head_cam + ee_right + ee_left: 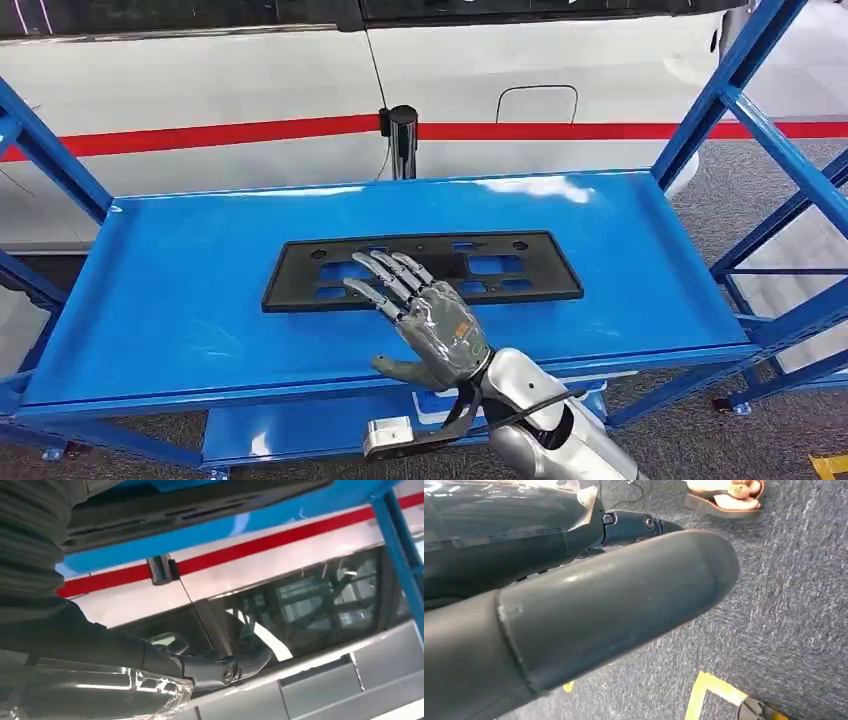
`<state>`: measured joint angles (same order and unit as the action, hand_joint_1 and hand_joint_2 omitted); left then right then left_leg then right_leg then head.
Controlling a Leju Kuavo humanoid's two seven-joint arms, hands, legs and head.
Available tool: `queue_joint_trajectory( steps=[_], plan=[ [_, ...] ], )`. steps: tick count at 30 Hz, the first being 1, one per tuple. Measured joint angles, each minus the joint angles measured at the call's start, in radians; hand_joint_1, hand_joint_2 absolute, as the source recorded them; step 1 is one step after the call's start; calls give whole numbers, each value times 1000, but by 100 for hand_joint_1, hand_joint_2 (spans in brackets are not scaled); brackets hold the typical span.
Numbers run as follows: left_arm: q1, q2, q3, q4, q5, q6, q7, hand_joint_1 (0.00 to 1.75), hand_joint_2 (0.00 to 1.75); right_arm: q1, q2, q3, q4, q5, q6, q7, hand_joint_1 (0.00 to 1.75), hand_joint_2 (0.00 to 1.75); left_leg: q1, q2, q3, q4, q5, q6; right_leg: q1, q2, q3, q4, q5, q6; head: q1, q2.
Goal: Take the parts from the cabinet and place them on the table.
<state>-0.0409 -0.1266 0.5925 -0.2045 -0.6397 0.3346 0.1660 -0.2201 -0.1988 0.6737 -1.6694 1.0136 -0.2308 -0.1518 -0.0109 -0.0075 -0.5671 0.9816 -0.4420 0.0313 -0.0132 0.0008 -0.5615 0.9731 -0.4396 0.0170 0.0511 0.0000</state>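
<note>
A flat black frame-shaped part (545, 270) with several cut-outs lies in the middle of the blue cabinet shelf (180, 290). My right hand (425, 320) reaches in over the shelf's front edge. Its fingers (385, 275) are spread flat over the part's near edge and grip nothing. In the right wrist view the right hand (30, 580) sits just off the black part (190, 505) and the blue shelf (225, 527). My left hand (574, 610) hangs over the grey carpet, with its thumb and fingers stretched out and nothing in them.
Blue uprights and braces (720, 100) frame the shelf on the right, and a lower shelf (300, 425) sits beneath. A black post (403, 140) with a red barrier belt and a white car stand behind. A person's sandalled foot (729, 495) and yellow floor tape (709, 690) are nearby.
</note>
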Motion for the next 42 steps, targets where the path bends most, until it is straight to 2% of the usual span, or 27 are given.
queue_joint_trajectory(
  steps=[6, 8, 17, 23, 24, 25, 27, 38, 42],
  plan=[
    [0, 2, -7, 0, -12, -1, -1, 0, 0, -14, 0, -1, 75, 13, 15, 13, 0, 175, -1, 0, 0, 0, 0, 2, -1, 0, 0, 0, 0, 1, 0, 0],
    [0, 2, -7, 0, -19, -1, -1, 0, 0, -26, 1, -2, 109, 26, 13, 19, 0, 175, 0, 0, 0, 0, 0, 2, -1, 0, 0, 0, 0, 5, 0, 0],
    [0, 2, -11, 0, -63, -11, 11, 0, 0, -126, 32, -23, 348, 76, 0, 67, 0, 175, 2, 0, 1, 0, 0, 2, 0, 0, 0, 0, 0, 5, 0, 0],
    [0, 2, -11, 0, -70, -13, 11, 0, 0, -192, 57, -45, 476, 106, -52, 108, 0, 175, 3, 0, 2, 0, 0, 2, 0, 0, 0, 0, 0, 5, 0, 0],
    [0, 2, -10, 0, -71, -15, 10, 0, 0, -201, 59, -48, 492, 107, -58, 109, 82, 175, 3, 0, 2, 0, 0, 2, 0, 0, 0, 0, 0, 5, 0, 0],
    [0, 3, -10, 0, -73, -18, 7, 0, 0, -205, 60, -54, 505, 107, -63, 109, 152, 175, 3, 0, 2, 0, 0, 2, 0, 0, 0, 0, 0, 5, 0, 0],
    [0, 3, -10, 0, -77, -20, 1, 0, 0, -210, 60, -64, 528, 105, -71, 113, 161, 175, 2, 0, 2, 0, 0, 2, 0, 0, 0, 0, 0, 5, 0, 0],
    [0, 5, -10, 0, -82, -24, -6, 0, 0, -210, 60, -77, 551, 99, -88, 117, 155, 175, 2, 0, 2, 0, 0, 2, 0, 0, 1, 0, 0, 5, 0, 0],
    [0, 7, -11, 0, -88, -28, -13, 0, 0, -206, 58, -92, 565, 98, -103, 119, 159, 175, 2, 0, 2, 0, 0, 2, 0, 0, 0, 0, 0, 5, 0, 0]
  ],
)
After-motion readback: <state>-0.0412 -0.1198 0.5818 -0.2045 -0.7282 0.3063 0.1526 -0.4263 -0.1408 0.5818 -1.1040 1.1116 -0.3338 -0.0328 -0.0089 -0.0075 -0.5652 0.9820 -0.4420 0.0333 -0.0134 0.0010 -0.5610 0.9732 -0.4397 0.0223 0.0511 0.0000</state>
